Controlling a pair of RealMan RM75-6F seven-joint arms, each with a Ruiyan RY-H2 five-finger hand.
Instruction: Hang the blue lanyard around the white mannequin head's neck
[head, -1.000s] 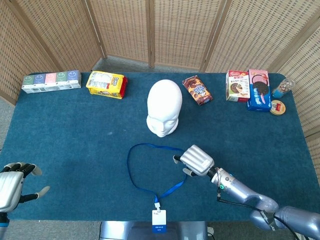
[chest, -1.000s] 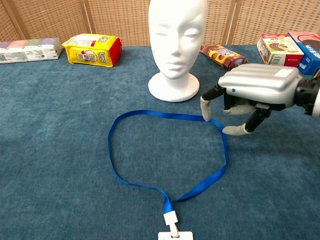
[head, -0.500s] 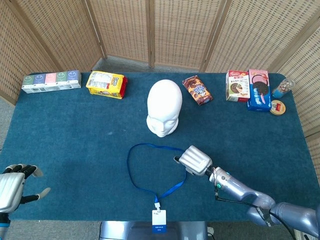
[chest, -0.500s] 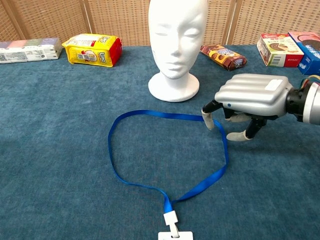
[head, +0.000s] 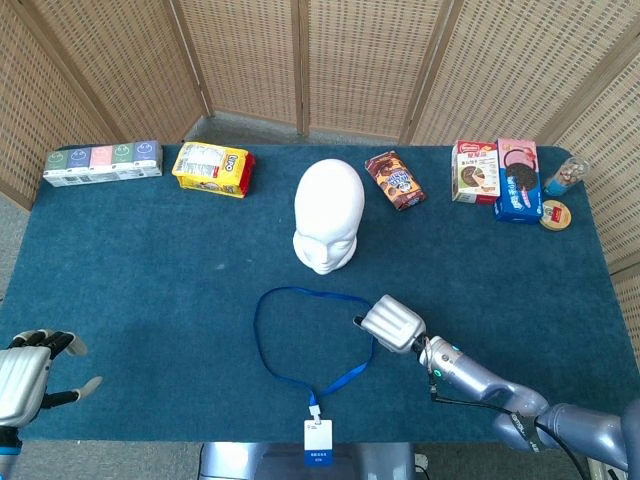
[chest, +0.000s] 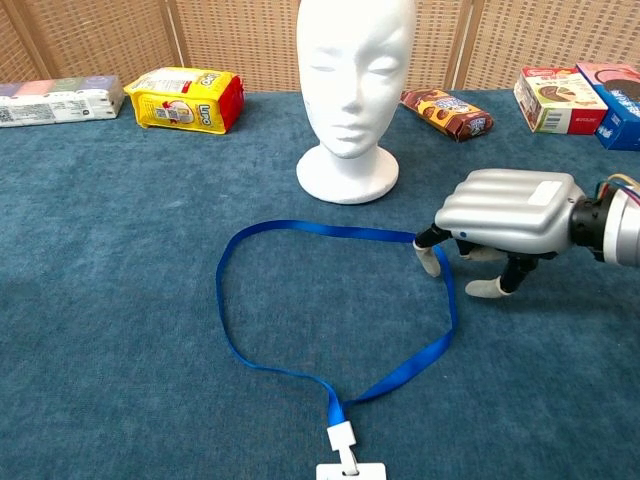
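My right hand (chest: 505, 215) hovers palm-down with fingers apart, one fingertip (chest: 430, 262) touching the right side of the flat blue ribbon lanyard (chest: 300, 300). Its loop lies near the table's front edge, before the white foam mannequin head (chest: 350, 75). My left hand (head: 25, 375), open, is well apart.

One mannequin head (head: 328, 215), one lanyard (head: 290, 345), two robot hands (head: 392, 322) (head: 22, 378) are in view, and seven items line the table's far edge.

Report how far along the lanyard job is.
Nothing is done yet: the blue lanyard lies flat in a loop on the blue table cloth, in front of the white mannequin head. In hand: the right hand is at the loop's right edge, fingers touching the strap. Left: grasp, lift, hang it.
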